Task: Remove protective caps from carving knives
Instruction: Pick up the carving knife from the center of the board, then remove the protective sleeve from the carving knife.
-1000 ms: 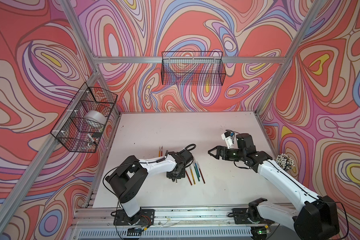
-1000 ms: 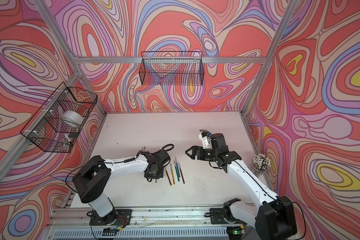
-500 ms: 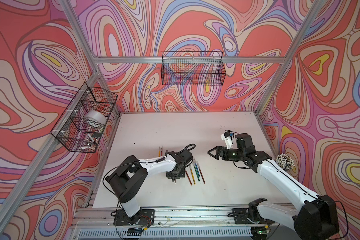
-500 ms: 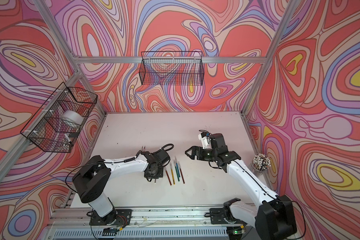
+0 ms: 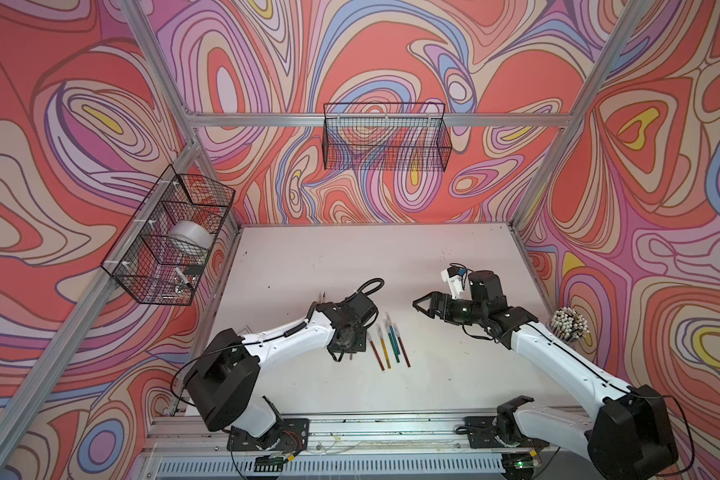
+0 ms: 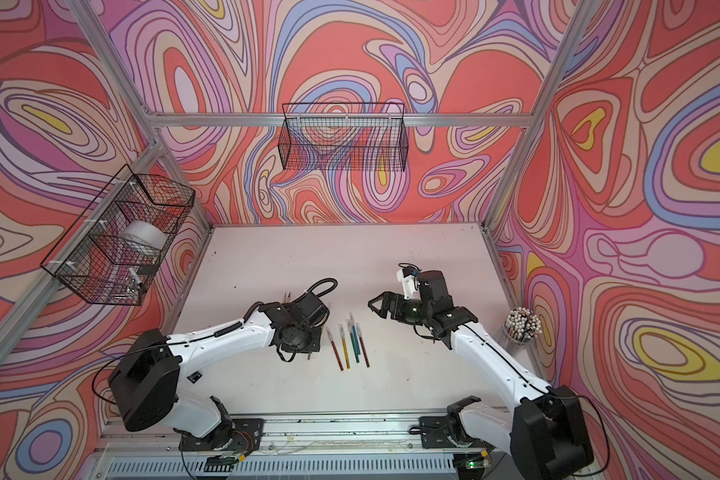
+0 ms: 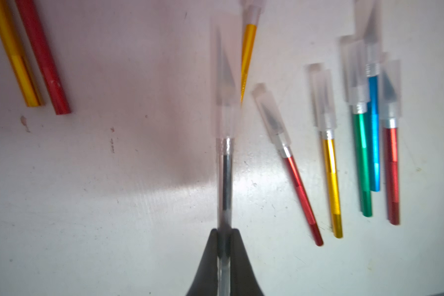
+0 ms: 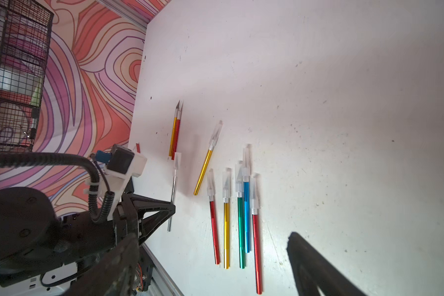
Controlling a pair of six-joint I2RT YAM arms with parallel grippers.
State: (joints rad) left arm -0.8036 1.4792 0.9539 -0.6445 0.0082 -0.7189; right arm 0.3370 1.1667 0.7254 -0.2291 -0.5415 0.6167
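White desk (image 5: 350, 257): left claw (image 7: 224, 232) pinches silver knife (image 7: 225, 179) near its tail; wide right claw (image 5: 425, 305) pulling the cap (image 7: 224, 77) could lever it loose.

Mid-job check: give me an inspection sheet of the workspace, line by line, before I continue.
Surface: white table, small dark specks.
Knives: silver knife capped, held; five capped knives in a row; capped gold knife tilted beside them; two bare knives together.
Loose caps: nothing seen.
Clutter: cup of white-tipped sticks beside right edge.
Claws: left claw shut on silver knife; right claw open, empty, above table.
Cables: coiled black cable loops over left wrist.
Surroundings: back basket; side basket holding tape roll.
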